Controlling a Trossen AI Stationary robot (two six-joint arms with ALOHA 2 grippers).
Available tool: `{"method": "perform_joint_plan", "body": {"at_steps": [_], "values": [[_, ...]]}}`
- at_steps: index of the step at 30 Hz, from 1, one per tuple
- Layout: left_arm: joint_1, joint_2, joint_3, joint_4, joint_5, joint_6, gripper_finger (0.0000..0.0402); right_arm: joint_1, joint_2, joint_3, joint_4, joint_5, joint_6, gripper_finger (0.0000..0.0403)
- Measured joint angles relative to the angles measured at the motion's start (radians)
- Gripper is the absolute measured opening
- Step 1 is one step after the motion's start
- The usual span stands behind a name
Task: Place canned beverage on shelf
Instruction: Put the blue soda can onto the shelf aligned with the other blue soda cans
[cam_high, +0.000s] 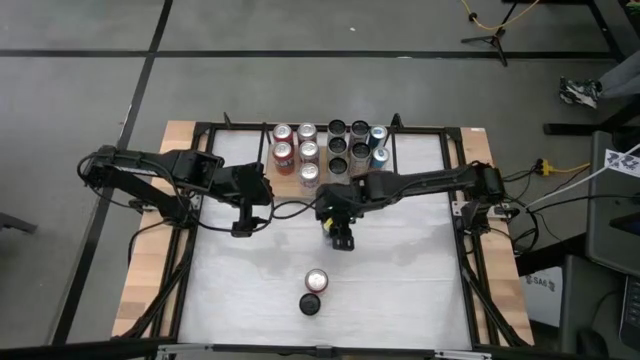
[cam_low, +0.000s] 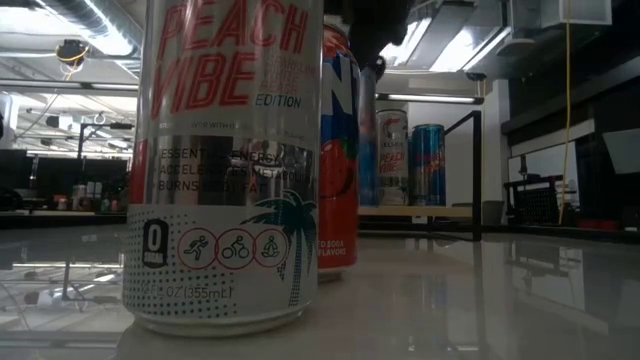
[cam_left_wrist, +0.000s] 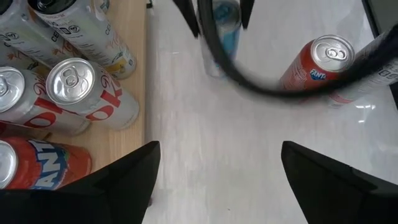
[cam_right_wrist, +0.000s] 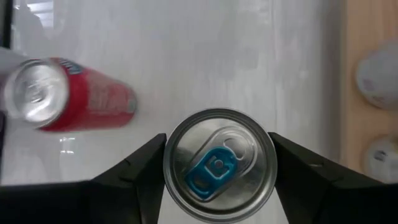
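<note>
1. Roughly a dozen cans (cam_high: 308, 150) crowd the shelf (cam_high: 286, 181), leaving bare wood only along its front edge. That is the biggest hazard. If the incoming can comes in low or off-line, it may clip a standing can and topple its neighbours.
2. One blue-tabbed can (cam_right_wrist: 219, 165) is the task's piece. It sits over the white table (cam_high: 400, 260), just in front of the shelf, with the right gripper (cam_high: 341, 232) closed on its sides. The fingers (cam_right_wrist: 140, 171) grip high, close to the rim, so a quick swing may tilt the can or let it slip. I cannot tell whether its base is off the table; if it is not, dragging it could catch it on the board's edge.
3. Idle but near, the left gripper (cam_left_wrist: 217, 180) hangs spread and empty over the table beside the shelf's front edge. A leftward drift on the way to the free spot risks contact between the arms.
4. Two loose cans, a silver-topped red can (cam_high: 317, 280) and a dark can (cam_high: 310, 304), stand well apart toward the table's near side. They matter least and are at risk only if the right arm backs up.
</note>
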Motion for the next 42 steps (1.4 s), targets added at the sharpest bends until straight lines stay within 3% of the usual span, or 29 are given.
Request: {"method": "perform_joint_plan", "body": {"at_steps": [5,18,31,42], "values": [[0.000,0.000,0.000,0.001,0.000,-0.001,0.0328,0.000,-0.077,0.000,-0.063,0.004,0.000,0.0236],[0.000,0.000,0.000,0.046,0.000,-0.002,0.0328,-0.014,-0.269,-0.016,-0.258,0.147,-0.011,0.0236],[0.000,0.000,0.000,0.050,0.000,-0.002,0.0328,-0.215,-0.471,-0.310,-0.130,0.150,-0.047,0.0237],[0.000,0.000,0.000,0.049,0.000,-0.002,0.0328,-0.368,-0.490,-0.425,-0.060,0.045,-0.167,0.0237]]}}
